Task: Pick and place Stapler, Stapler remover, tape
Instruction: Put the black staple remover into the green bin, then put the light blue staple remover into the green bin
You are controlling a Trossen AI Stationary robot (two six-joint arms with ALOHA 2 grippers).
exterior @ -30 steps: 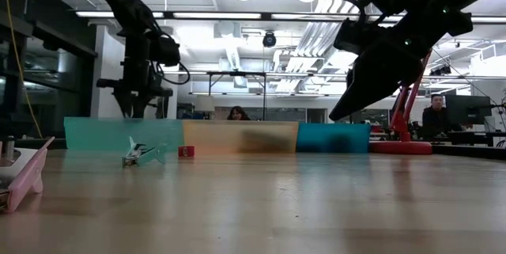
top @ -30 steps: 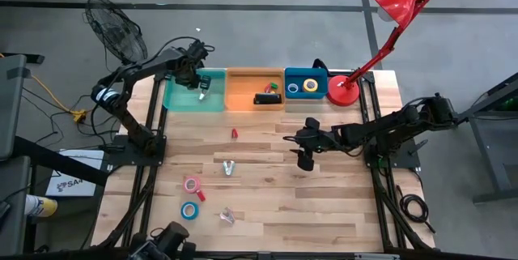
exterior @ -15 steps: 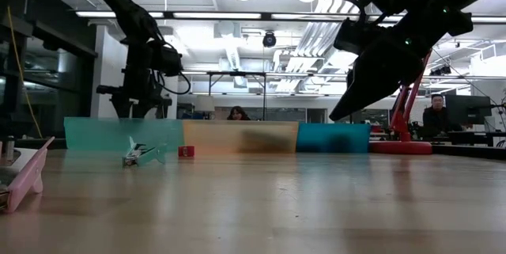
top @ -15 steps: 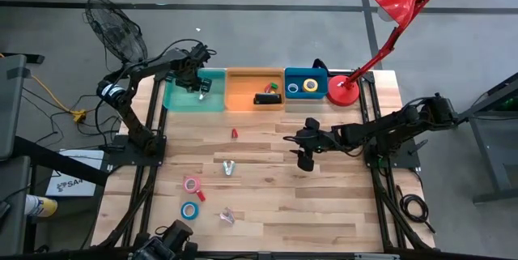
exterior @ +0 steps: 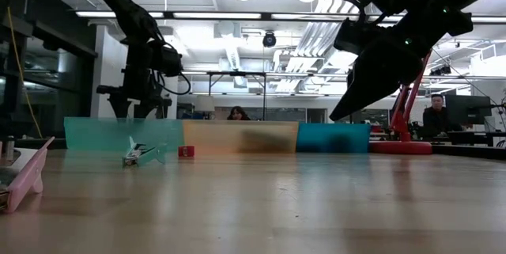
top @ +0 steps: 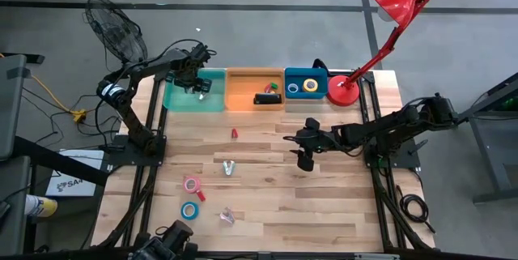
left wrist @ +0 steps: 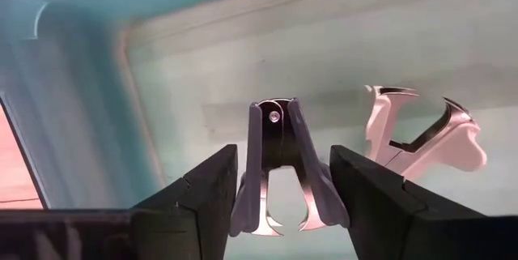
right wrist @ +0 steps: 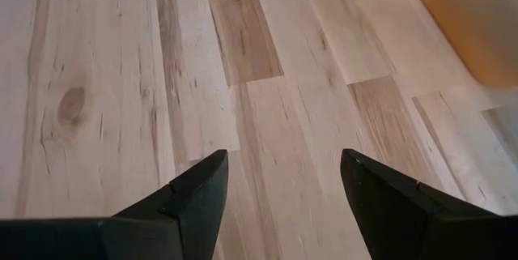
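Three trays stand in a row along the upper edge of the table in the high view: teal (top: pixel 182 98), orange (top: pixel 243 86), blue (top: pixel 302 76).

1. Upper left. The left gripper (top: pixel 197 83) hangs over the teal tray. In its wrist view the fingers (left wrist: pixel 206 191) stand apart with a dark remover (left wrist: pixel 279 171) between them, claws toward the camera, long axis running away from the wrist. It appears to lie loose on the tray floor; contact with the pads cannot be ruled out. A pale remover (left wrist: pixel 421 134) lies in the same tray, just beside the dark one and apart from it.

2. Lower left, on bare wood: pink tape (top: pixel 192 184), light blue tape (top: pixel 189 210), a clear remover (top: pixel 227 216). A metal remover (top: pixel 229 167) lies nearer the centre and a small red item (top: pixel 235 133) above it. All lie well below the left gripper. Judgement: the left arm is nearer the two tapes.

3. Upper centre. The orange tray holds the black stapler (top: pixel 265 98), long axis across the frame, with small green and red pieces beside it.

4. The blue tray holds a pale tape (top: pixel 293 88) and a yellow tape (top: pixel 311 87), side by side.

5. Centre right. The right gripper (top: pixel 303 156) waits over bare wood, fingers apart, nothing between them. The metal remover lies to its left.
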